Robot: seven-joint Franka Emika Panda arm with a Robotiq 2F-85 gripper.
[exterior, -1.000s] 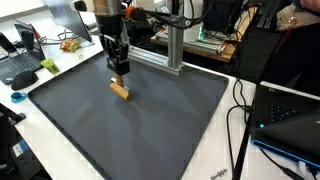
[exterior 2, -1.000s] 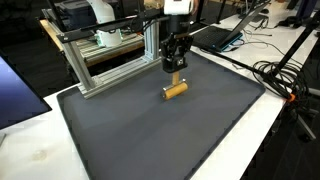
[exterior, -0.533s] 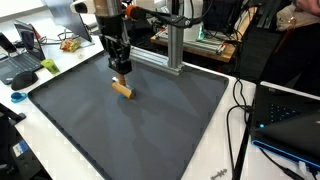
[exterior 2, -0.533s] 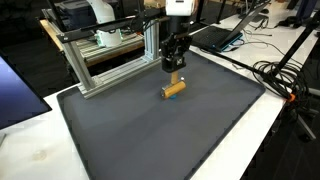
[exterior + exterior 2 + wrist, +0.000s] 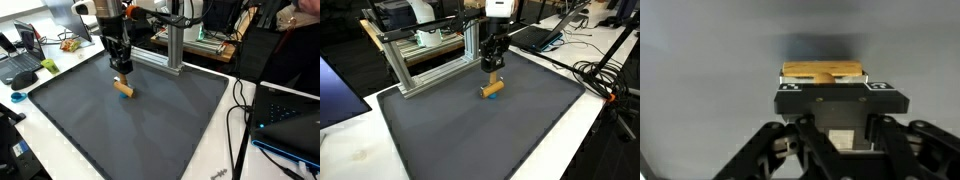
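A short tan wooden roller [image 5: 123, 89] [image 5: 493, 89] hangs just over the dark grey mat [image 5: 150, 125] [image 5: 480, 130] in both exterior views. My gripper [image 5: 121, 78] [image 5: 494, 78] points straight down and is shut on the roller's handle. The roller hangs about level under its handle, close to the mat. In the wrist view the roller [image 5: 822, 72] shows as a tan strip beyond the black body of the gripper [image 5: 824, 82]. The fingertips themselves are hidden there.
An aluminium frame [image 5: 172, 50] [image 5: 430, 55] stands along the mat's far edge, close behind the gripper. Laptops [image 5: 20, 62] [image 5: 545, 32], cables [image 5: 240, 110] and clutter lie on the white table around the mat.
The gripper and the roller have hardly moved across the mat, and the roller's angle has changed slightly. The grip stays the same.
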